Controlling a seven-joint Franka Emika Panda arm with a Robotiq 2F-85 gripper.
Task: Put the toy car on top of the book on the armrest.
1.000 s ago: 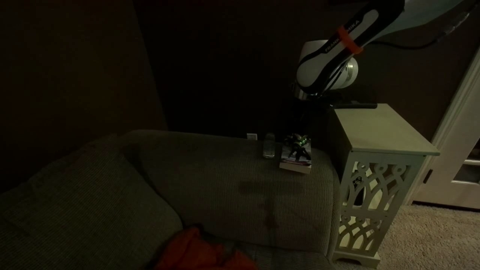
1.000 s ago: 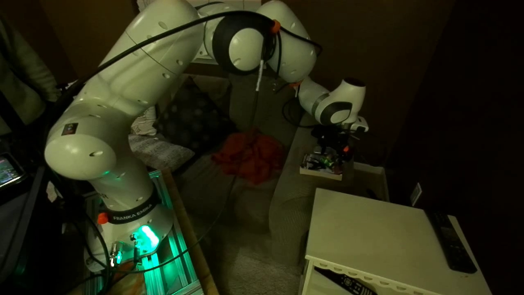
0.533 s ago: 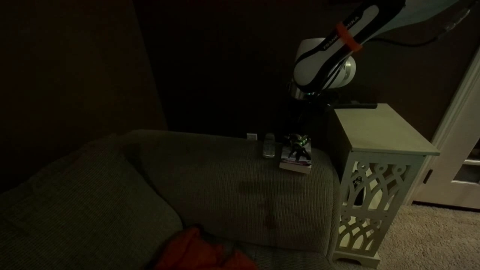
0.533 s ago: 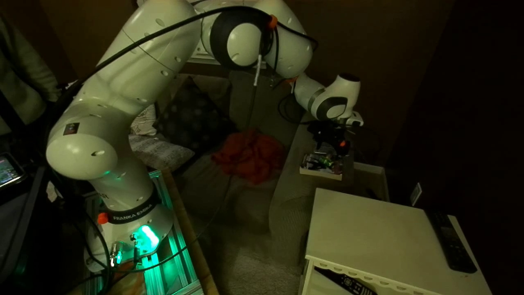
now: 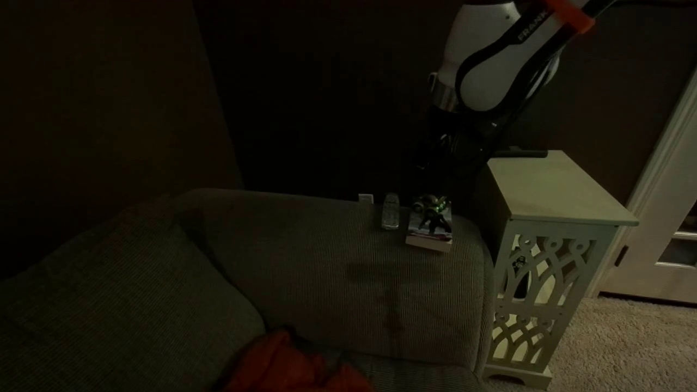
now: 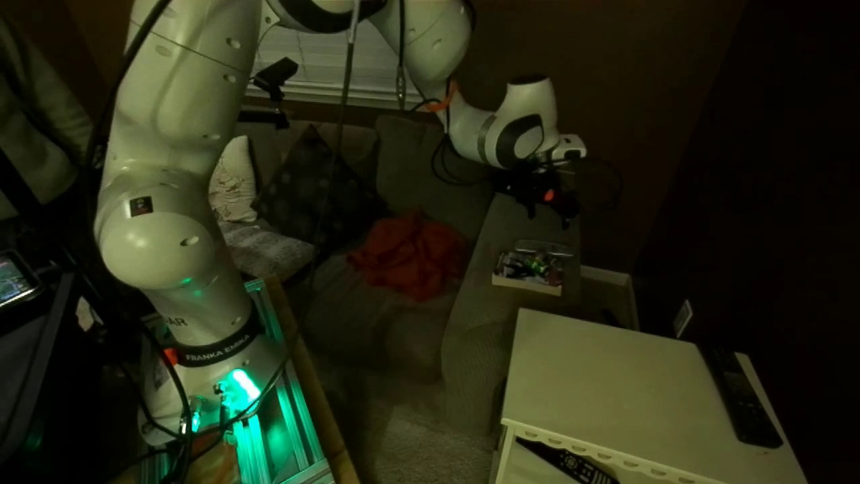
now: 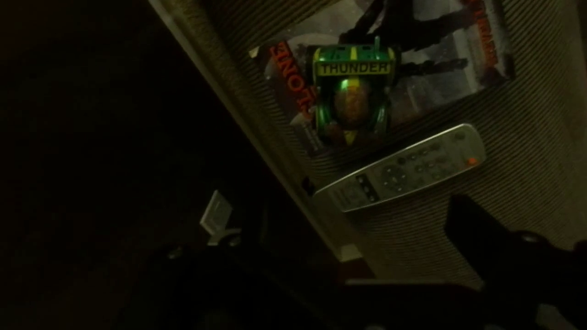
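A green and yellow toy car marked "THUNDER" [image 7: 353, 98] rests on top of the book [image 7: 435, 87] in the wrist view. In both exterior views the car [image 5: 430, 204] [image 6: 537, 265] sits on the book [image 5: 429, 242] [image 6: 527, 286], which lies on the sofa armrest [image 5: 326, 245] [image 6: 474, 329]. My gripper [image 6: 549, 214] is raised above the armrest, apart from the car. In the wrist view its dark fingers [image 7: 360, 220] stand wide apart with nothing between them. In an exterior view the gripper [image 5: 444, 155] is very dark.
A silver remote [image 7: 403, 169] lies on the armrest beside the book. A white side table [image 5: 555, 185] [image 6: 618, 376] stands past the armrest's end, with a black remote [image 6: 739, 396] on top. A red cloth [image 6: 410, 255] lies on the sofa seat. A dark wall runs behind the armrest.
My gripper has risen away from the book and the toy car. The car stays on the book. The silver remote shows more fully now.
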